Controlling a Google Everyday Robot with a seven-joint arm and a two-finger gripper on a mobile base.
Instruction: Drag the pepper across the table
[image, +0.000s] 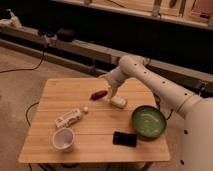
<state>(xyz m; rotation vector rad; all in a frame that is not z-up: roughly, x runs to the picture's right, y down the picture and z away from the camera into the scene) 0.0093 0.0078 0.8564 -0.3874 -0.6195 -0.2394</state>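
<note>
- Jaws spread apart (gripping nothing): white two-finger gripper (109, 93) hangs just beside the dark red-brown tapered pepper (98, 94).
- Pepper lies on the light wooden plank table (60, 95), near its far edge.

The gripper (111, 91), jaws apart just at 3 o'clock of the pepper (98, 94), does not touch it. The robot's white body (200, 130) is cut off by the frame's edge at 4 o'clock. The label on the bottle (68, 118) is unreadable, and the flat black thing (124, 138) at 6 o'clock cannot be identified.
</note>
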